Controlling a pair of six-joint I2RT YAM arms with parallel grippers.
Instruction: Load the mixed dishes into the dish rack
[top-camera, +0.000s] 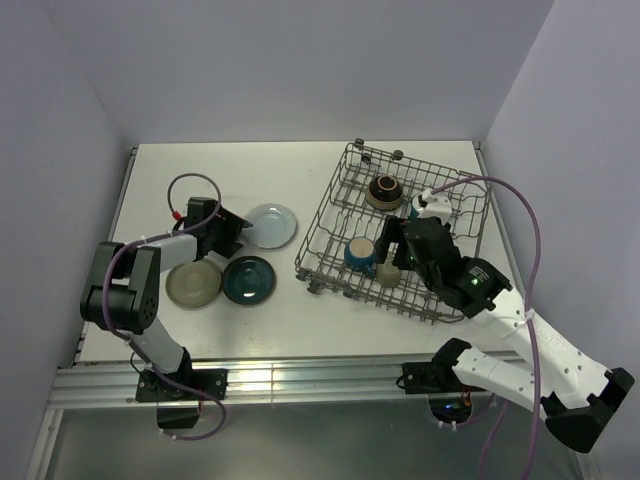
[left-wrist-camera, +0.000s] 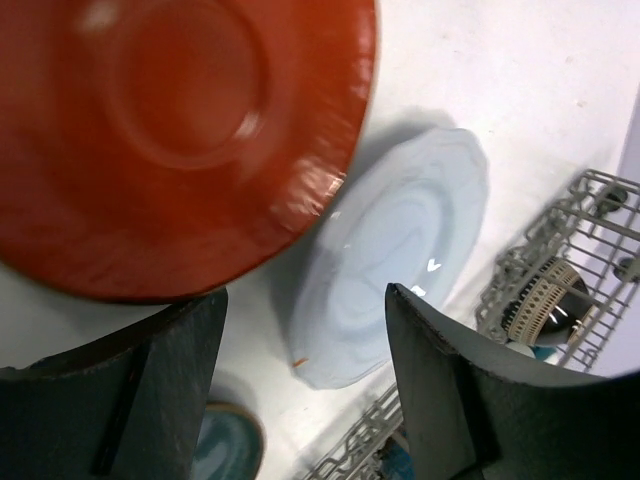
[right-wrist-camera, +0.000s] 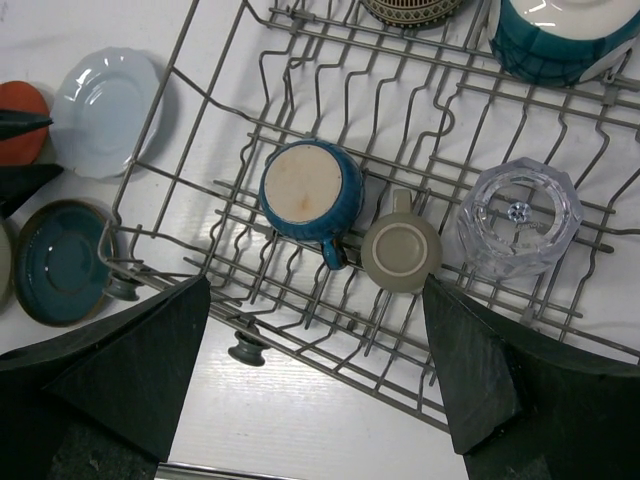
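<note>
My left gripper (top-camera: 232, 230) is open and low over the table. In the left wrist view its gap (left-wrist-camera: 305, 295) frames the pale blue plate (left-wrist-camera: 400, 260), and the red-orange plate (left-wrist-camera: 170, 130) lies close beyond its left finger. The dark teal plate (top-camera: 248, 279) and grey-beige plate (top-camera: 193, 283) lie just in front of it. My right gripper (right-wrist-camera: 315, 300) is open and empty above the near edge of the dish rack (top-camera: 330, 205). The rack holds the brown bowl (top-camera: 385, 190), the cream/teal bowl (right-wrist-camera: 560, 35) and the clear glass cup (right-wrist-camera: 518, 218).
A blue mug (right-wrist-camera: 305, 190) and a small beige cup (right-wrist-camera: 400, 253) stand upside down in the rack. The rack rests on small round feet (right-wrist-camera: 245, 350). Walls close in the table on the left, back and right.
</note>
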